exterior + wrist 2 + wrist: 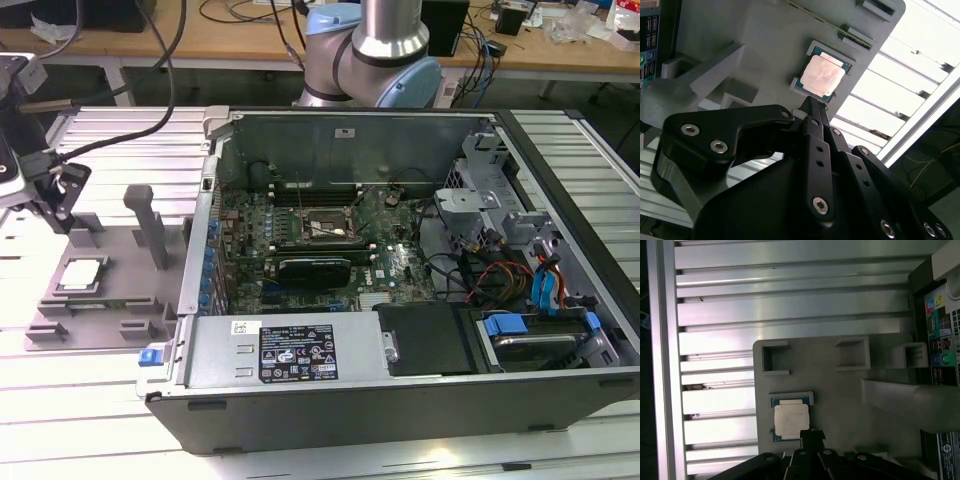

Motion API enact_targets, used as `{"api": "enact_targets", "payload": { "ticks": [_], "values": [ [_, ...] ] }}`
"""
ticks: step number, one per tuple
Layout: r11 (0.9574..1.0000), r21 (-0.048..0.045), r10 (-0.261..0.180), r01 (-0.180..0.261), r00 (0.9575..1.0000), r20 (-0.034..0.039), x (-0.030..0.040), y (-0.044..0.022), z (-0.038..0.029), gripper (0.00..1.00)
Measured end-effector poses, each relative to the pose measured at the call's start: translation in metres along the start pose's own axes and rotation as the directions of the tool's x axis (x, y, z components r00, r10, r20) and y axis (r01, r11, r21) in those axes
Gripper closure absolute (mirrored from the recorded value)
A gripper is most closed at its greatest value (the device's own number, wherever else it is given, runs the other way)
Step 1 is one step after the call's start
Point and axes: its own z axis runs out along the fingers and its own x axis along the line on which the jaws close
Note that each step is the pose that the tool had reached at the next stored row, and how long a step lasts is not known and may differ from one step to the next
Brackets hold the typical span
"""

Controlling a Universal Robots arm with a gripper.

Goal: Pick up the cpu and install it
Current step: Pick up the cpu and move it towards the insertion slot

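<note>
Closest to both wrist cameras, the black claw (810, 102) has its fingers drawn together with nothing between them, the tips near one edge of the cpu (822, 76). In the exterior view, the claw hangs at the far left over the slatted table (110, 140). The cpu lies flat in its nest on the grey fixture (120, 262). Right of that stands the open computer case (400, 400), its motherboard socket (312, 228) facing up.

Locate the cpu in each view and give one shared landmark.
Exterior view: cpu on the grey fixture, at the exterior view's left.
Second wrist view: cpu in its fixture recess, just past the claw tip.
First wrist view: cpu in the recess, at the claw tip.
Shared landmark: the grey fixture.
</note>
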Motion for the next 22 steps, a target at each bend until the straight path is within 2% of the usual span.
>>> {"api": "enact_targets", "payload": {
  "ticks": [9, 18, 22],
  "values": [
    [1.0, 0.0, 0.0, 0.0, 1.0, 0.0001, 0.0034, -0.0005, 0.0092, 0.89],
    [1.0, -0.0001, 0.0, 0.0, 1.0, 0.0002, 0.0119, -0.0014, 0.0215, 0.89],
    [1.0, 0.0, 0.0, 0.0, 1.0, 0.0001, 0.0146, -0.0015, 0.0242, 0.89]
  ]
}}
